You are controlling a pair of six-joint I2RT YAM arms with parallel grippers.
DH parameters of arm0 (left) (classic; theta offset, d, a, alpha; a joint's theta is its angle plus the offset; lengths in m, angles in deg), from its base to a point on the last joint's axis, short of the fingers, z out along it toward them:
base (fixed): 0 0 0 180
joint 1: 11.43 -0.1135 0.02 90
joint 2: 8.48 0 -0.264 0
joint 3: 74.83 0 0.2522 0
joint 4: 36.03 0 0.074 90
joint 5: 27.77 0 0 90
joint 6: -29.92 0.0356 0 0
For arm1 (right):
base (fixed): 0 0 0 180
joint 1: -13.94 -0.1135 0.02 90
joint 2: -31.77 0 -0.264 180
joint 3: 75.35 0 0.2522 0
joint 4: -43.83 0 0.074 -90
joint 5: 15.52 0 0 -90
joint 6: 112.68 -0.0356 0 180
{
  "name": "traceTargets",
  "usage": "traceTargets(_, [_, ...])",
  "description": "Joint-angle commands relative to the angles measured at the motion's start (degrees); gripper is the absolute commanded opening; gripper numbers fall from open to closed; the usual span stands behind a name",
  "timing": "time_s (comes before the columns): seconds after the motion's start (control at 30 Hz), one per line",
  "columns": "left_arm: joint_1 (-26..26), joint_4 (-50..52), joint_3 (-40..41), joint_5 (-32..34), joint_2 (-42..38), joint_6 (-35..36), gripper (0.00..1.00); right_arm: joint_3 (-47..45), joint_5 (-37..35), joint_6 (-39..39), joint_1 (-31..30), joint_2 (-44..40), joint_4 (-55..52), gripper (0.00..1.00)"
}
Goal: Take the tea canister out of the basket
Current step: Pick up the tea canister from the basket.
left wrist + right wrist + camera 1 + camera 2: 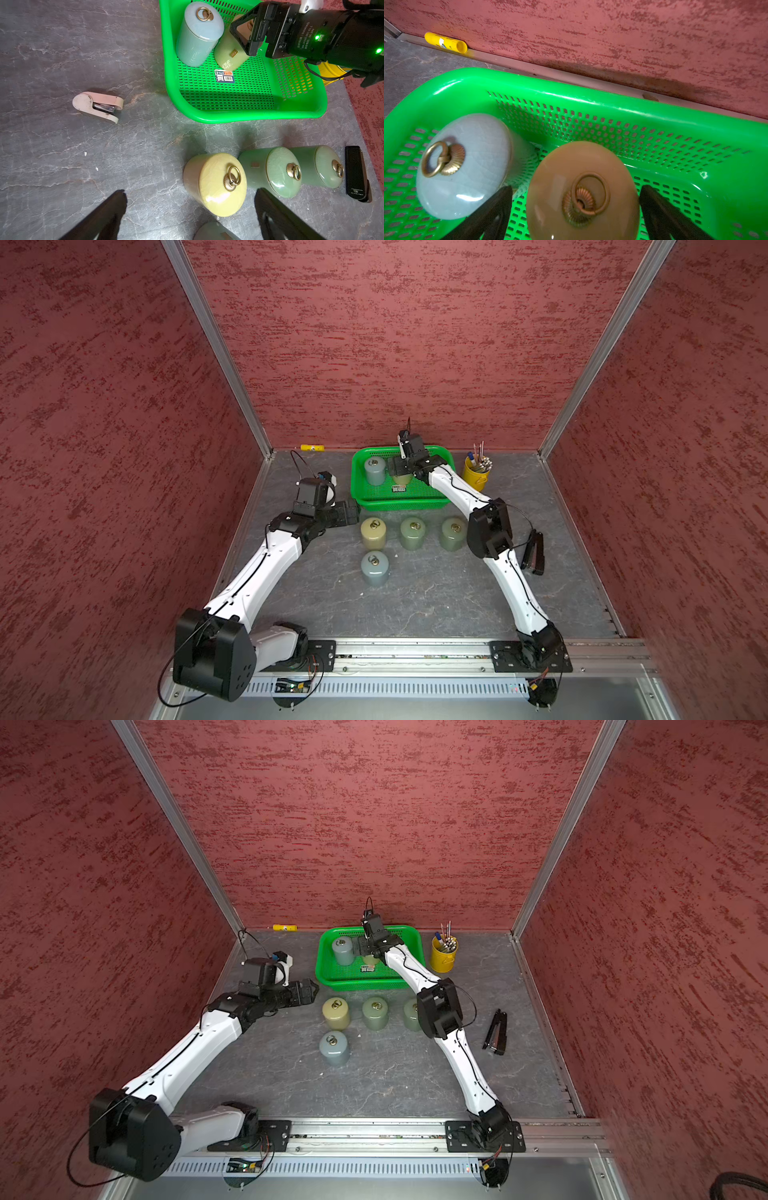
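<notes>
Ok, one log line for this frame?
phase: pre-grasp | right gripper: open, astride yellow-green canister in basket | left gripper: open, outside basket | canister: not yet out

Right arm (453, 489) hides most of olive canister (402, 480); label (399, 488) illegible.

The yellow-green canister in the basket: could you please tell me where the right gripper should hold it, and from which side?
Probably the round body just below the lid, at a slant from above: the yellow-green canister stands upright, lid up, under the open right gripper. One finger must slip into the narrow gap beside the grey canister.
</notes>
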Motion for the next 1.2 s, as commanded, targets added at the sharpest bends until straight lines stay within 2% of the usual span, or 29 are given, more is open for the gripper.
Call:
traceTargets(0.0, [-0.1, -0.9, 0.8, 0.0, -0.4, 1.1, 1.0, 2.9, -1.8, 0.4, 0.5, 2.3, -0.4, 0.99])
traceTargets(0.87, [-0.3, -1.8, 0.8, -0.5, 0.6, 0.9, 1.0, 2.3, 0.6, 0.8, 0.9, 2.9, -3.1, 0.93])
traceTargets(1.17, [-0.3, -1.4, 0.6, 0.0, 0.5, 1.0, 1.0, 1.9, 1.4, 1.4, 0.9, 2.6, -3.2, 0.79])
